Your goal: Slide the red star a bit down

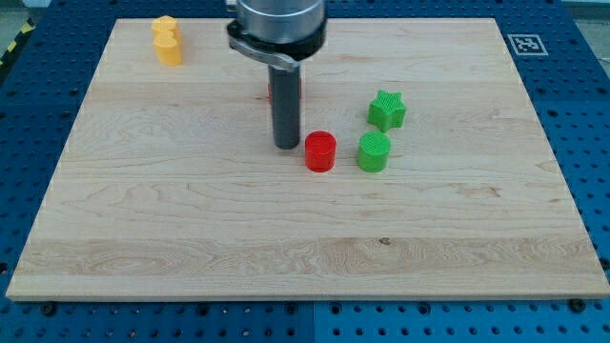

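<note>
Wooden board (191,238) is lying on a blue pegboard (591,143), and going left to right: yellow block (167,41) is sitting far left, shape unclear, maybe two stacked pieces. Next, my tip (287,146) is resting near board centre, rod standing upright, with the arm's grey body hanging over the far edge. No claw on this rig, just the rod, so nothing is spreading or pinching.

Red star (271,90) is mostly hiding behind the rod; only a red sliver is showing at the rod's left and right sides, so its shape is not readable. It is sitting just on the far side of my tip, touching or not I cannot tell.

Red cylinder (320,151) is sitting just right of my tip, close, gap unclear. Green cylinder (374,151) is standing just right of that, green star (386,110) a little farther back.

Judgement: tip is lying on the near side of the star, the wrong side for pushing it nearward. It probably needs getting round to the far side first, then pushing toward the near edge.
</note>
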Robot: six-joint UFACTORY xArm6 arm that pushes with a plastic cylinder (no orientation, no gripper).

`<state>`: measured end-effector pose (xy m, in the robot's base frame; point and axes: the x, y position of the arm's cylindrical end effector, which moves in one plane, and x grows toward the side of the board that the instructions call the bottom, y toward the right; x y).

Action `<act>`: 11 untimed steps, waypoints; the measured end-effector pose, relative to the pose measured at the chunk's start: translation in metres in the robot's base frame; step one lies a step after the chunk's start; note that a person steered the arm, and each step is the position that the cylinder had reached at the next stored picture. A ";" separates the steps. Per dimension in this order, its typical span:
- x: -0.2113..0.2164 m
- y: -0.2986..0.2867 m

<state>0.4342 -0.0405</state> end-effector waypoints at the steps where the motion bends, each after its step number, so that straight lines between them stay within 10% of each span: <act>1: -0.022 -0.041; 6: -0.143 -0.005; 11: -0.058 0.020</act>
